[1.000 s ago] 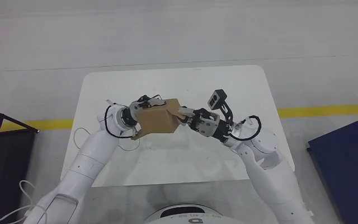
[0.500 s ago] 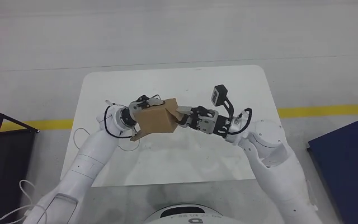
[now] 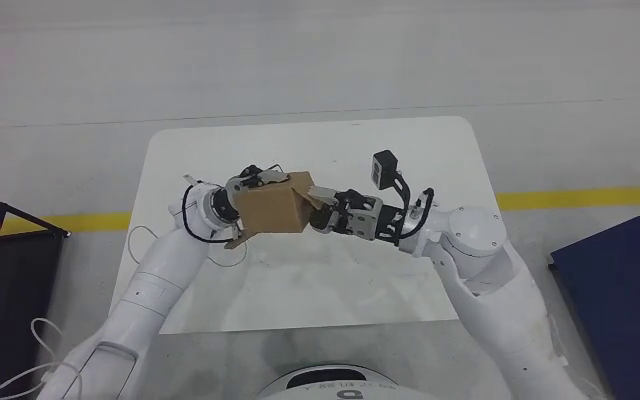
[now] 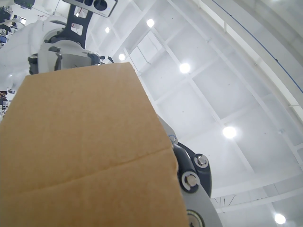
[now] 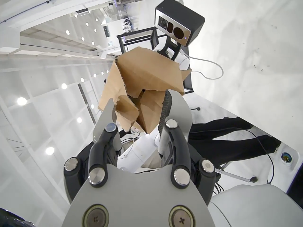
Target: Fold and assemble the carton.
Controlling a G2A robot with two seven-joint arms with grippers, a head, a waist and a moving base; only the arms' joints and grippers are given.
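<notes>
— Brown cardboard, that's the carton (image 3: pixel 272 205); where is it sitting?
— Not sitting. It hangs in the air over the middle of the white counter (image 3: pixel 400 150), between the two arms.
— Who has it?
— Only the left arm. The left jaws are clamped on the end nearer the left arm (image 3: pixel 160 280). In the left wrist view a broad creased panel runs along one finger (image 4: pixel 196 190). The right jaws stand part-way apart at the other end. The folded end flaps fill the gap, and each of the fingers (image 5: pixel 107 113) lies against cardboard.
— Is the box closed?
— That end is not. The flaps are crumpled inward and overlap unevenly, with a dark opening left among them. One loose flap (image 3: pixel 236 238) sticks out below the left wrist.
— What differs from a second ago?
— The carton has drifted a little toward the left arm's side and slightly away from the robot. The right arm (image 3: pixel 480 250) has changed most. Its forearm slanted up toward the carton before and now lies nearly level across the counter. Its wrist camera (image 3: pixel 383 168) has slid a touch toward the carton. The left wrist has drawn back a little along its own side.
— And the grips?
— The left looks the same as before, jaws on one end; the right jaws have opened at the flaps.
</notes>
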